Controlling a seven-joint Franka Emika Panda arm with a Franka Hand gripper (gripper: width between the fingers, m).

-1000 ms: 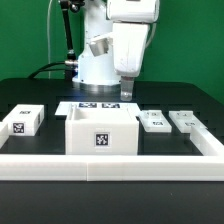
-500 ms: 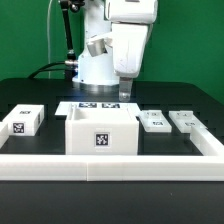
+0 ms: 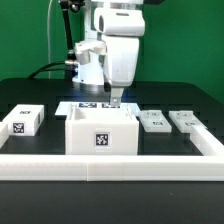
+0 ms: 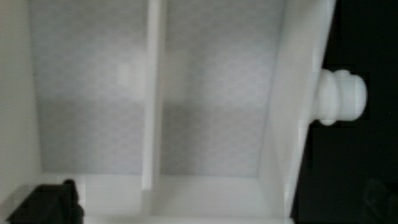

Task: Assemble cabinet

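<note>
The cabinet (image 3: 101,131), a large white hollow box with a tag on its front, stands at the table's middle. My gripper (image 3: 115,100) hangs just above the cabinet's back rim, seen edge-on, and holds nothing. In the wrist view the cabinet's white inside (image 4: 196,100) fills the picture, with a vertical ridge and a round white knob (image 4: 342,95) on its outer side. One dark fingertip (image 4: 47,204) shows at the picture's edge, far from the middle, so the jaws stand open.
A small white tagged block (image 3: 22,120) lies at the exterior view's left. Two flat white tagged panels (image 3: 152,120) (image 3: 184,120) lie at the right. The marker board (image 3: 92,105) lies behind the cabinet. A white rail (image 3: 110,165) borders the front.
The arm has moved toward the exterior view's left and lower, and the wrist has turned. The gripper now hangs over the cabinet's back rim. Nothing else has moved.
</note>
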